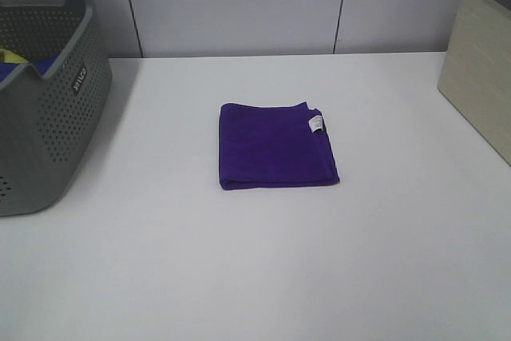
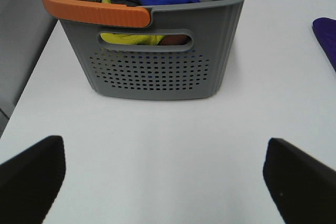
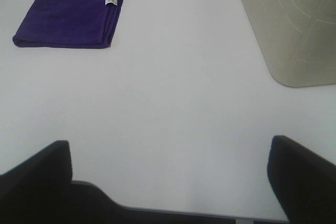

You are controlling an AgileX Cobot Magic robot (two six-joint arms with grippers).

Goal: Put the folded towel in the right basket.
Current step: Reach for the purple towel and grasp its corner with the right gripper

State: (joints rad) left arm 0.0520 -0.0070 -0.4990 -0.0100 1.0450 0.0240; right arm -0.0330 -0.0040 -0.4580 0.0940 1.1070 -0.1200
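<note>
One folded purple towel (image 1: 275, 145) lies flat at the middle of the counter (image 1: 239, 277), well apart from the beige basket (image 1: 479, 69) on the right; nothing is grasped, so the reach toward it is the step in hand; right hand (image 3: 168, 179) spread wide and empty, above the counter's near edge; left hand (image 2: 165, 179) likewise wide and empty, facing the grey basket (image 2: 157, 72); the next move probably calls for pinching the towel's edge, then clearing the beige basket's tall rim; open counter lies between.

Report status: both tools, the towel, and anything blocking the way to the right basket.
Left tool open, empty. Right tool open, empty. Purple towel folded flat at centre, untouched. Nothing between it and beige basket on the right.
</note>
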